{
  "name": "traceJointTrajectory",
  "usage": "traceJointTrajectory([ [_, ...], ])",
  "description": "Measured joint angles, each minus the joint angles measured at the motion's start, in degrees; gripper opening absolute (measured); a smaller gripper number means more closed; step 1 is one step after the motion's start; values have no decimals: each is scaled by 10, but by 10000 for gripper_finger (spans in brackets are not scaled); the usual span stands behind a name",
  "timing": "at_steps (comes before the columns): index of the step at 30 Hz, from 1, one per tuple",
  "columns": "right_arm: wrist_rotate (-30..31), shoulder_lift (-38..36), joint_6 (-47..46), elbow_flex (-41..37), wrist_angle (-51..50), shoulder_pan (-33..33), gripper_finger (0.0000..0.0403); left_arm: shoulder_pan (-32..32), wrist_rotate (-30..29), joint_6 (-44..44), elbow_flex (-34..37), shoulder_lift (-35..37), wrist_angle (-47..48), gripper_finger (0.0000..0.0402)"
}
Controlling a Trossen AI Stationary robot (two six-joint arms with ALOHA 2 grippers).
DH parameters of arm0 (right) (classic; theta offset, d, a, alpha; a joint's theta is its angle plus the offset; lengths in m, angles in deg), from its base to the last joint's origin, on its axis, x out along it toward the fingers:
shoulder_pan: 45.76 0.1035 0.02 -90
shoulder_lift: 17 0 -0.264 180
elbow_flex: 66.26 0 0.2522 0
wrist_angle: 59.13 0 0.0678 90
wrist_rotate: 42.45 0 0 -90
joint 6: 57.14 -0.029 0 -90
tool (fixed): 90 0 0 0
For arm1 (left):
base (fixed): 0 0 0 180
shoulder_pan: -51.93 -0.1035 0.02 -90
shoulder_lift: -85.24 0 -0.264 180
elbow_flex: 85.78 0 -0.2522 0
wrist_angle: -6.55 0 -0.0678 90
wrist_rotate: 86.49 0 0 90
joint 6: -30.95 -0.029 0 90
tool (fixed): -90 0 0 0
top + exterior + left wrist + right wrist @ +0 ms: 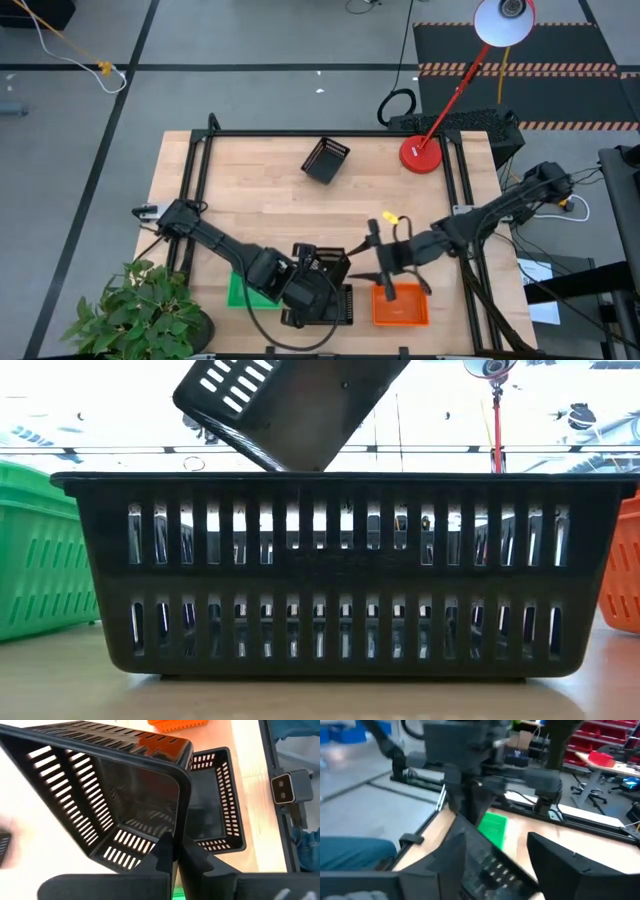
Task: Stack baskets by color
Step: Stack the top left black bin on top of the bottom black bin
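Left fingers (pixel 176 851) pinched on tilted black basket's (pixel 100 800) wall, above second black basket (pixel 215 805), right fingers (pixel 385 280) spread, empty, beside tilted basket.

Overhead looks straight down; low camera sits against the black basket (pixel 340 575) both show.

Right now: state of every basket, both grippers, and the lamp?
Held black basket: tilted, off the table, rim pinched by the left gripper, above the black basket on the table.
Black basket on the table: upright, near the front edge.
Far black basket: alone, tipped on its side.
Green basket: upright on the table.
Orange basket: upright on the table.
Right gripper: open, empty.
Lamp: whether lit, cannot tell.
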Motion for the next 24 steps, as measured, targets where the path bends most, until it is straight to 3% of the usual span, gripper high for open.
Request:
traceJointTrajectory([
  [6,-121,54,7,42,-16,-42,244,-1,0,-14,0,0,1,17],
  [13,-226,84,18,58,-38,-91,241,-3,0,-44,0,0,0,17],
  [18,-255,90,29,59,-64,-102,212,-3,0,-50,1,0,0,25],
  [24,-297,90,52,60,-94,-102,141,-3,1,-69,1,0,0,8],
])
